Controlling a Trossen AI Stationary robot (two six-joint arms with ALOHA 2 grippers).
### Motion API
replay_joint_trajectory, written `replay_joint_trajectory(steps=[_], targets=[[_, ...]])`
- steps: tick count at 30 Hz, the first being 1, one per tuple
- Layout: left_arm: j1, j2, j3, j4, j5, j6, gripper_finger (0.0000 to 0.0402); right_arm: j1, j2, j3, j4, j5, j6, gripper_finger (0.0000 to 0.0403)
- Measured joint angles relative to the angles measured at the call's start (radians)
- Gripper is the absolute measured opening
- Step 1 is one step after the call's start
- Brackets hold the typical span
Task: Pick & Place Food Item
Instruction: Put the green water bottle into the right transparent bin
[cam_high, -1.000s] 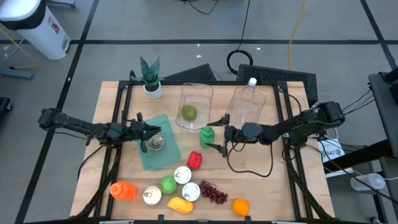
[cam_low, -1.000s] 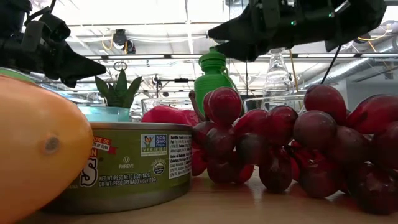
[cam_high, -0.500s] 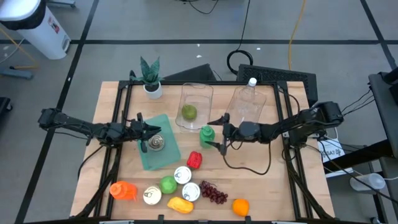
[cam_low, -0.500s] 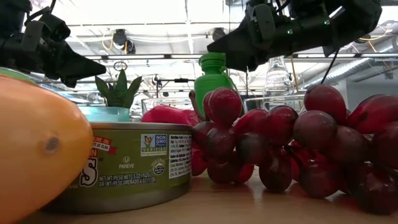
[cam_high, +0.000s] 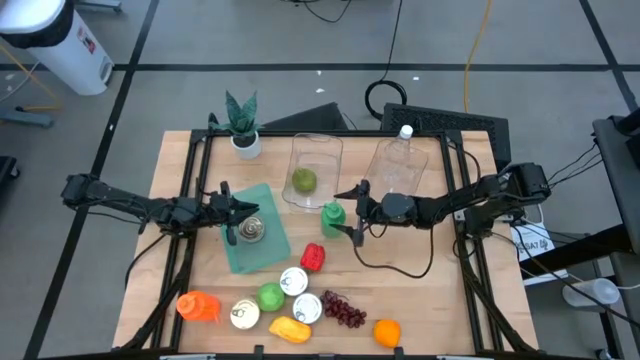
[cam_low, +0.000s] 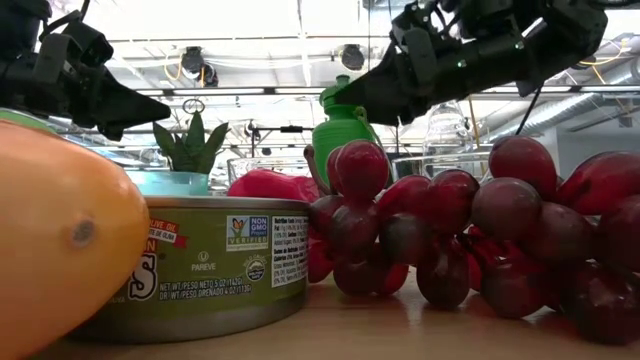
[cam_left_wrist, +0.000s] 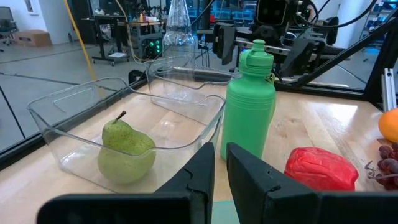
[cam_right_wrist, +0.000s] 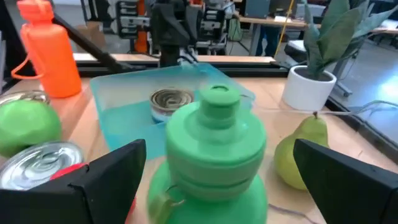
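Right end effector (cam_high: 347, 213) has slid in vs 1 s ago, fingers spread either side of green bottle (cam_high: 333, 217), not yet clamped; grab looks imminent. Bottle stands upright on tabletop (cam_high: 420, 290) beside pear tub (cam_high: 316, 170). Left end effector (cam_high: 238, 211) waits over teal tray (cam_high: 256, 245), fingers nearly together, empty.

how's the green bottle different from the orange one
The green bottle stands upright mid-table beside the clear bin; the orange bottle also stands upright at the table's near-left corner. The right gripper has its open fingers around the green bottle, while no gripper is near the orange bottle. Both are the same capped plastic shape.
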Motion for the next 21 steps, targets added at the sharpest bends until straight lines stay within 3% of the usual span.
replay_joint_trajectory(steps=[21], targets=[[0.000, 0.000, 0.000, 0.000, -0.001, -0.001, 0.0049, -0.010, 0.002, 0.000, 0.025, -0.033, -0.015, 0.0395]])
